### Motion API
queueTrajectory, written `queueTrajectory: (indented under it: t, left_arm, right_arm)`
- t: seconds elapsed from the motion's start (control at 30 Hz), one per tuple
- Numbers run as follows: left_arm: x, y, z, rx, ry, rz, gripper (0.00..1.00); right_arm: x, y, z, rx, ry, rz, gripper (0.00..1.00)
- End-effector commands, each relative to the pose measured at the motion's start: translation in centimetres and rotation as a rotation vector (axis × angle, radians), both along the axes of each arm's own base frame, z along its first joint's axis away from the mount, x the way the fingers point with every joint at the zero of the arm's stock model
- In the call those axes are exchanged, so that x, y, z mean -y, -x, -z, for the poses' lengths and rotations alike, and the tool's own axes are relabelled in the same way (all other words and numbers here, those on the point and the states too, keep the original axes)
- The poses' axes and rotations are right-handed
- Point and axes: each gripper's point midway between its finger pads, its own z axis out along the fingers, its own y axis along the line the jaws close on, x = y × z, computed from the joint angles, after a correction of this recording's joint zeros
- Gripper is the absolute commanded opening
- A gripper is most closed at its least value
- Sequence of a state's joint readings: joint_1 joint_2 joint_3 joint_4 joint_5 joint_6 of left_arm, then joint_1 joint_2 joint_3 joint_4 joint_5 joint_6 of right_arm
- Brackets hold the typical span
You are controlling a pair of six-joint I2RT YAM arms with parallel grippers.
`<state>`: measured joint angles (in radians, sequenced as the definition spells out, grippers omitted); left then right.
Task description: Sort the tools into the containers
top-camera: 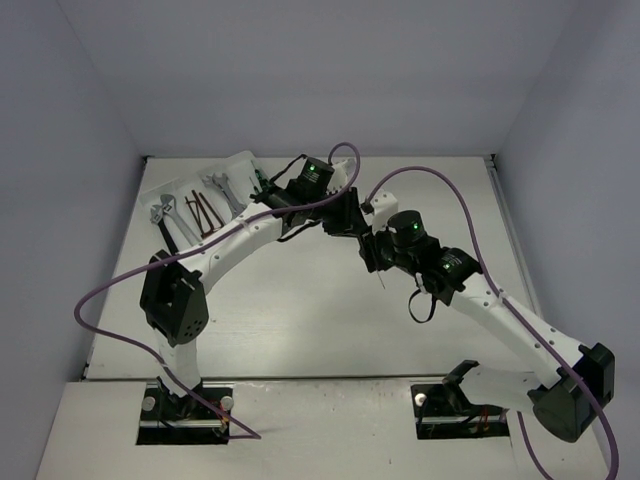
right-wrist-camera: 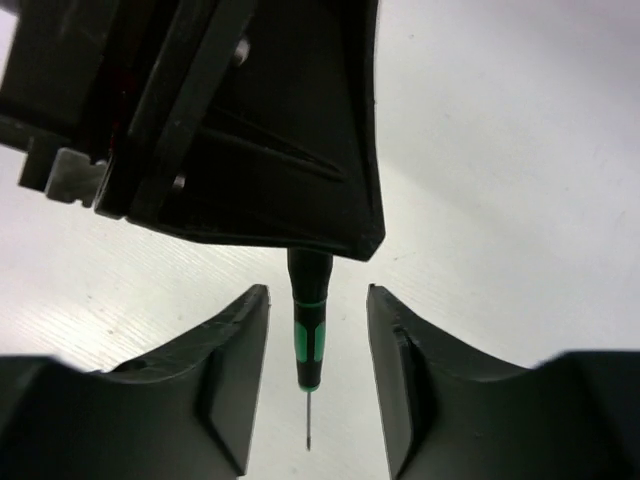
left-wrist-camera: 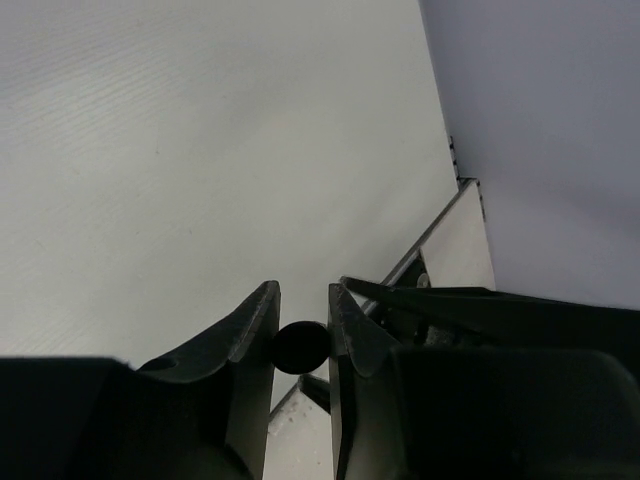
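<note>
your left gripper (left-wrist-camera: 303, 290) is closed on the black end of the screwdriver (right-wrist-camera: 308, 340), and only on this end. the right gripper (right-wrist-camera: 316, 292) stands open, one finger at each side of the green-marked handle, touching nothing. the tool hangs in the air over the bare table (top-camera: 300, 320), well apart from the white tray (top-camera: 240, 162) at the far left, where wrenches (top-camera: 165, 210) and hex keys (top-camera: 205, 212) already lie. i think the danger is the timing: if the left one lets go before the right one presses, the screwdriver falls and may roll. also, if the right fingers brush the handle as they back away, they can turn the tool in its small grip.
</note>
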<state>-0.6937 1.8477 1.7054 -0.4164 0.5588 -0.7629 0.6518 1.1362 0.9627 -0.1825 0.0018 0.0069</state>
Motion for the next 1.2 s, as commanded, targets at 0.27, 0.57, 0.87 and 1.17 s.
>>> queueTrajectory:
  t: [0.27, 0.57, 0.87, 1.17]
  left_arm:
    - [-12.6, -11.9, -5.5, 0.758, -0.572, -0.081, 0.0]
    - [-17.7, -20.9, -4.1, 1.124, -1.071, 0.134, 0.0]
    - [-22.1, -27.5, -1.9, 1.217, -1.348, 0.13, 0.0]
    - [-22.6, -31.9, 1.6, 1.399, -1.345, 0.319, 0.08]
  right_arm:
    - [2.8, 0.0, -5.2, 0.166, -0.108, 0.158, 0.65]
    - [3.5, 1.8, -3.9, 0.115, -0.155, 0.181, 0.65]
    - [2.8, 2.9, -3.4, 0.044, -0.16, 0.135, 0.65]
    - [2.5, 3.3, -2.3, -0.026, -0.121, 0.121, 0.65]
